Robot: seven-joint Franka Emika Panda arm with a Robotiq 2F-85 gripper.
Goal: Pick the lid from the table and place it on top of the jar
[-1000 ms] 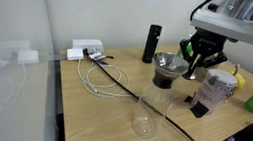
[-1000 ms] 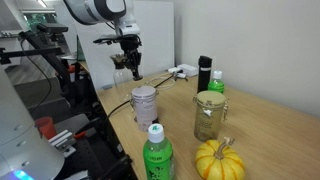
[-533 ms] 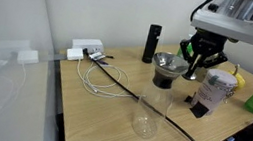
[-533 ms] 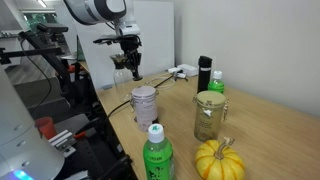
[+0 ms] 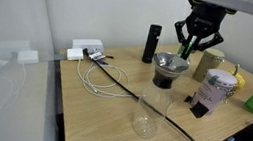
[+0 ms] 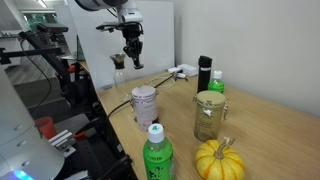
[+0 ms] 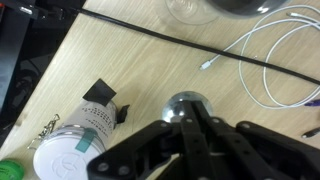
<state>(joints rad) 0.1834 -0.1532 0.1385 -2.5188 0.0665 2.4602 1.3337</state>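
High above the worktop, with the lid pinched in the tightly closed claw: carry level to the clear jar, centre over its mouth, lower gently, then release.

1. Gone up vs. earlier pics: gripper, in both exterior views; fingertips now above dripper top, no longer down betw. it & can.
2. Taken up w/ it: lid, pinched at fingertips.
3. Mostly out of pic top now: white arm.
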